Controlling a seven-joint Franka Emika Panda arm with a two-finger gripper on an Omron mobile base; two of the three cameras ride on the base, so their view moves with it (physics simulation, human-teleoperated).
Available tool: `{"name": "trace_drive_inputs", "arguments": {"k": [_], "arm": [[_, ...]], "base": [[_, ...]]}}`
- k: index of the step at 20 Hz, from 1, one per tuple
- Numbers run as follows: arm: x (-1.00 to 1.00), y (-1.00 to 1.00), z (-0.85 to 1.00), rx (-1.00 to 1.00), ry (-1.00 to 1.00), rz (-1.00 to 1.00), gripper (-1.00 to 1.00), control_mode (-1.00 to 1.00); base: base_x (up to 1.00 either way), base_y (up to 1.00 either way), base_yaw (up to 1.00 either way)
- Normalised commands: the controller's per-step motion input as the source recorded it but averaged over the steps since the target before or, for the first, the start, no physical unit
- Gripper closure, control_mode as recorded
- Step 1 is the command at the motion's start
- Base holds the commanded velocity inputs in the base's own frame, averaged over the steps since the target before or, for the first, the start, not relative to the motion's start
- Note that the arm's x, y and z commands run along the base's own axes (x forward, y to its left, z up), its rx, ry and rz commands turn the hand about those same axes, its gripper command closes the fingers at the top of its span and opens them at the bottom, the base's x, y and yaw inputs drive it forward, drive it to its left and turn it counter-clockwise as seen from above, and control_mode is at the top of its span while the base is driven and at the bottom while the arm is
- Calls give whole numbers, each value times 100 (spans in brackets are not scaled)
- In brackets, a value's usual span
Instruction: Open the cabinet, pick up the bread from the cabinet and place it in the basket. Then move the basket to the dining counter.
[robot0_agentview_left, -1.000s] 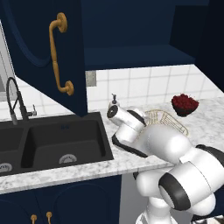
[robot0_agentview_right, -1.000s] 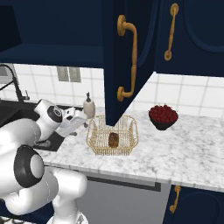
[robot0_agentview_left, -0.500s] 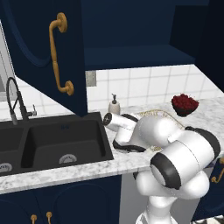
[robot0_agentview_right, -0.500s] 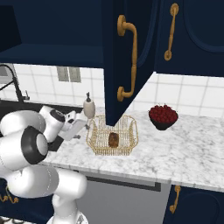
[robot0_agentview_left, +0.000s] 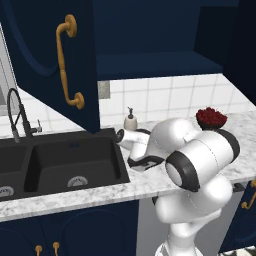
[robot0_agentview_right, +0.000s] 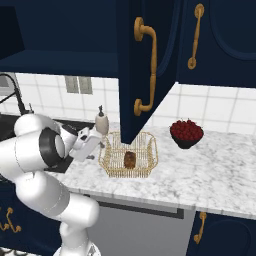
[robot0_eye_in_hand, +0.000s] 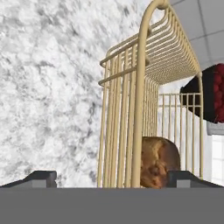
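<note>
- On the marbled counter (robot0_agentview_right: 210, 175) beside the black sink (robot0_agentview_left: 65, 162), the wire basket (robot0_agentview_right: 128, 156) stands with the bread (robot0_agentview_right: 130, 160) lying inside it, so the part of the task that seems to remain is to carry the basket to the dining counter.
- The gripper (robot0_agentview_right: 86, 146) is just beside the left end of the basket, low over the counter. In the hand view its two tips (robot0_eye_in_hand: 40, 177) stand wide apart and hold nothing; the near wall of the basket rises between them.
- Risk: the wall is made of thin wires. If the jaws close on one wire only, or too near the top rim, the basket could turn in the grip and tilt when lifted.
- Risk: a tilted basket may let the bread roll toward the low side, and perhaps over the rim.
- Risk: if the hand goes forward before closing, it could push the light basket along the counter toward the black bowl of dark red fruit (robot0_agentview_right: 186, 135).
- Risk: the open door of the cabinet (robot0_agentview_right: 142, 75) hangs right above the basket, and the soap bottle (robot0_agentview_right: 101, 122) stands close behind the gripper. A straight lift could hit the door edge; a wide swing could knock over the bottle.
</note>
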Motion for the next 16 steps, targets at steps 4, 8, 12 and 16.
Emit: {"name": "trace_drive_inputs", "arguments": {"k": [4,8,12,16], "arm": [[22,-15,-14,0,4,0,-100,-100],[6,-40,-3,0,1,0,-100,-100],[10,-18,-15,0,0,6,-100,-100],[23,-13,-35,0,0,9,-100,-100]], "base": [[0,0,0],[0,0,0],[0,0,0],[0,0,0]]}}
